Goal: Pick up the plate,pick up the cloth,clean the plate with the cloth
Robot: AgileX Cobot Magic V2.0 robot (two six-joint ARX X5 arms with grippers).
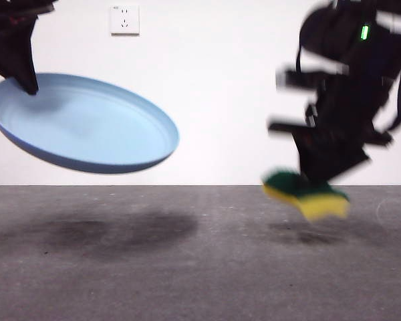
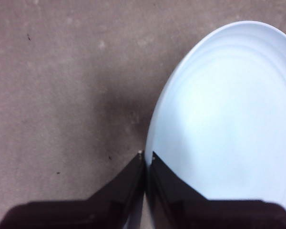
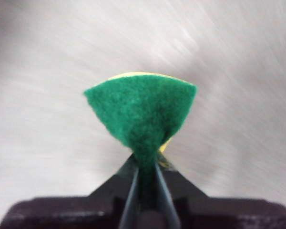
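**Bringing the sponge across to the lifted plate**

Both task things are off the surface (image 1: 200,267). The left claw (image 2: 146,160) is clamped on the rim of the plate (image 1: 87,127), one jaw under the edge and one on the inside face. The plate hangs tilted, its open face turned toward the sponge. The right claw (image 3: 147,164) pinches the cloth (image 1: 307,194), really a yellow sponge with a green scouring layer, across its middle. The foam is squeezed thin between the jaws and the free ends fan out on each side of them. Seen from the front, the cloth hangs just above the surface, well apart from the plate and lower than the plate's rim.

The step in hand looks like the approach for wiping. To do it well, the cloth should probably rise to the level of the plate's open face. It should meet the inside with a fanned end, not with the jaw tips. Pressure should stay light: the plate is held only at one rim point and would likely pivot or slip under a hard push. Strokes starting near the gripped edge would strain the hold least.
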